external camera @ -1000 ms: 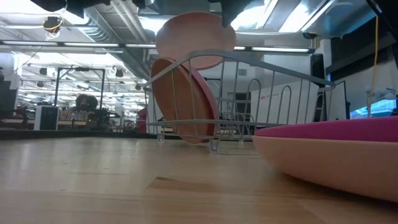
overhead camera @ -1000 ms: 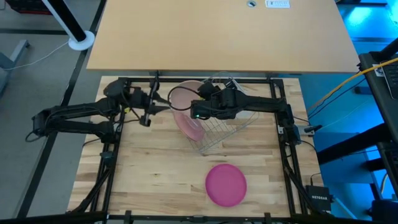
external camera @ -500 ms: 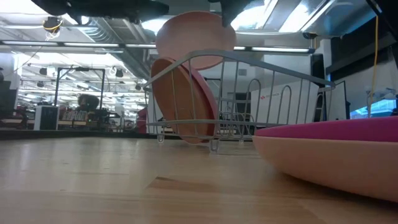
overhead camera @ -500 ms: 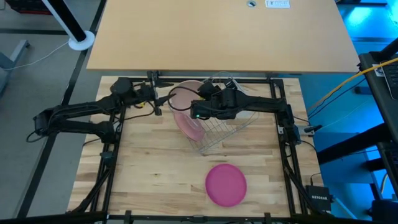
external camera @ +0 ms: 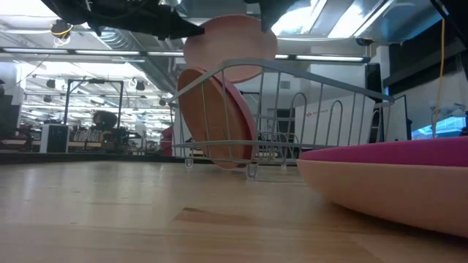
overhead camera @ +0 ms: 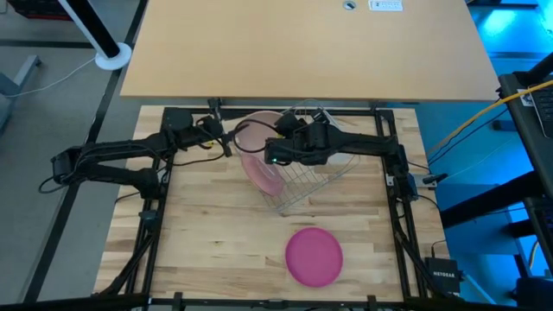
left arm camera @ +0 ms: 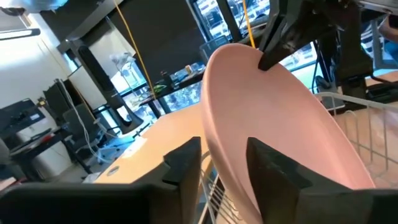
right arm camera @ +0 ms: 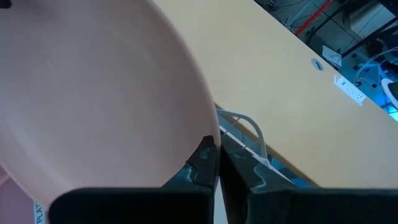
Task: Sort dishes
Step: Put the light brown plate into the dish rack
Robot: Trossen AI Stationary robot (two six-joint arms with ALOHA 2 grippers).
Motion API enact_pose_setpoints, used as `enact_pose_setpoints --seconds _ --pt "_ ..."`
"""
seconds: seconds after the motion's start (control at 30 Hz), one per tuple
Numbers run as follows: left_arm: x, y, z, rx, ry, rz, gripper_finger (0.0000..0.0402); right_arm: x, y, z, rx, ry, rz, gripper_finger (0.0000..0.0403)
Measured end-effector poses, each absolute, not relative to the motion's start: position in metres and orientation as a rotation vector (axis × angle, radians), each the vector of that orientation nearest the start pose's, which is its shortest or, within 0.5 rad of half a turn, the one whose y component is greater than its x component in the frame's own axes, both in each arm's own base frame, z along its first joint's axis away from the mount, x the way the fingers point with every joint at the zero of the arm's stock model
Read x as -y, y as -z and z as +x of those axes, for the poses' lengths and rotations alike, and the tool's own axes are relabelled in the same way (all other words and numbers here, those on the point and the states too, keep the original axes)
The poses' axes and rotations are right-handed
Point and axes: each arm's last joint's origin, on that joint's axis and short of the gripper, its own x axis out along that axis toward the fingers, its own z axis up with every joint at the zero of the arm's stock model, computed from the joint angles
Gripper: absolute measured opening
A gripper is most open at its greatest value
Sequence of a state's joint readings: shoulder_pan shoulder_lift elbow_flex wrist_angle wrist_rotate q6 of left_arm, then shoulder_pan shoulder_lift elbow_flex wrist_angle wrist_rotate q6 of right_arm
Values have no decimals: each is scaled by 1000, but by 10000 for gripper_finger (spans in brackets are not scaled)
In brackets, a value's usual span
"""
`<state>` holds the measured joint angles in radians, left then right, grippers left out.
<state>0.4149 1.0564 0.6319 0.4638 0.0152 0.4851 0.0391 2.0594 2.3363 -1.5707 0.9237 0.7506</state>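
Right pincer (right arm camera: 214, 163) clenched on smooth round peach plate (overhead camera: 257, 134); left pincer (left arm camera: 221, 163) released astride rim.

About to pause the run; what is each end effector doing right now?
Left end effector: open, its fingers on either side of the pale peach plate's rim.
Right end effector: shut on the pale peach plate's rim, above the wire rack.
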Motion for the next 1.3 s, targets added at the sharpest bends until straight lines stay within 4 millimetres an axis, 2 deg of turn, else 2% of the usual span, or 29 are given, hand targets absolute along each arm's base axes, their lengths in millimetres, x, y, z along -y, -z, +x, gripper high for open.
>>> enact_pose_setpoints --seconds 0.27,0.33,0.9,1.0,1.3 --pt "-95 -291 214 -66 -420 518 22 6 -379 388 -821 1086 39 13" --pt "-96 -292 214 -64 -429 515 10 5 -378 388 -827 1072 55 14" --pt "-103 -291 211 -87 -451 554 3 1 -379 393 -812 1005 134 19" --pt "-103 -292 210 -98 -466 588 2 0 -379 394 -843 961 121 40" --pt "-103 -293 210 -96 -481 673 0 -1 -379 397 -889 875 37 134"
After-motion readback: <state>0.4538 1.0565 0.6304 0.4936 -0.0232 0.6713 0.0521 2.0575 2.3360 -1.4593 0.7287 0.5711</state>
